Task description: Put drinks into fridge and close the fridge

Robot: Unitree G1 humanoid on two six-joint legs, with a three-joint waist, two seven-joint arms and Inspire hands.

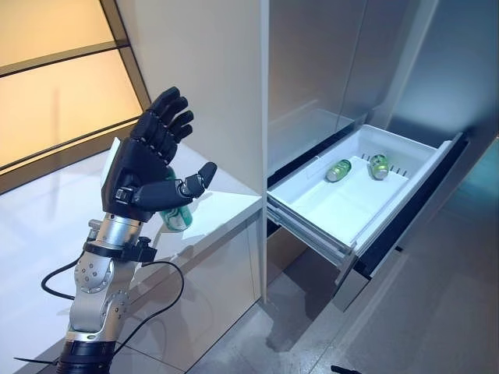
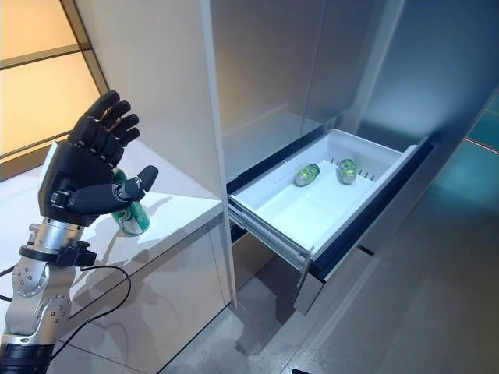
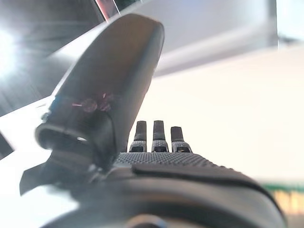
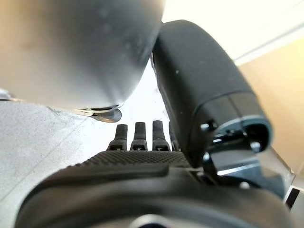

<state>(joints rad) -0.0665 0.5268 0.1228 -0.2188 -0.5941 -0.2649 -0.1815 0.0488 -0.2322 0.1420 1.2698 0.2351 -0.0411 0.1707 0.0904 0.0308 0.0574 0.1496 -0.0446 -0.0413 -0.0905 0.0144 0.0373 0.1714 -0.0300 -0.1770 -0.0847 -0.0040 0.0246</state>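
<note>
Two green drink cans point(image 1: 338, 170) already lie in the pulled-out white fridge drawer point(image 1: 405, 195), a third green can point(image 1: 176, 215) waits on the white counter point(image 1: 226, 210) behind the open-fingered left hand point(image 1: 148, 167), the right hand point(image 4: 142, 135) idles straight-fingered, and the fridge remains unclosed

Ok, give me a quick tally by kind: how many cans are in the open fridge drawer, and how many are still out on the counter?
Green cans lying in the open fridge drawer: 2, first can and second can.
Green cans on the white counter: 1, counter can, beside the open left hand.
Total cans: 3.
</note>
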